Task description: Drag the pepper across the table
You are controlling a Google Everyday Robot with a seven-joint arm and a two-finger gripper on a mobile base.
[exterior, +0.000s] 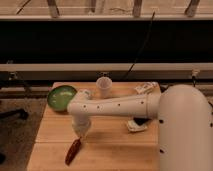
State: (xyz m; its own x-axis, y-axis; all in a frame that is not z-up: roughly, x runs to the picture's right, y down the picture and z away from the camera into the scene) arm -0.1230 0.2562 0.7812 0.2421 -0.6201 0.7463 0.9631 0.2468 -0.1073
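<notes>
The dark red pepper (73, 151) lies on the light wooden table (115, 150) near its front left. My gripper (80, 134) hangs from the white arm just above the pepper's upper right end, at or very near it. The arm reaches in from the right across the table.
A green bowl (61, 97) sits at the table's back left corner. A clear plastic cup (103, 86) stands at the back middle. A white packet (145, 88) lies at the back right, and a small dark and white item (136, 124) lies under the arm at the right.
</notes>
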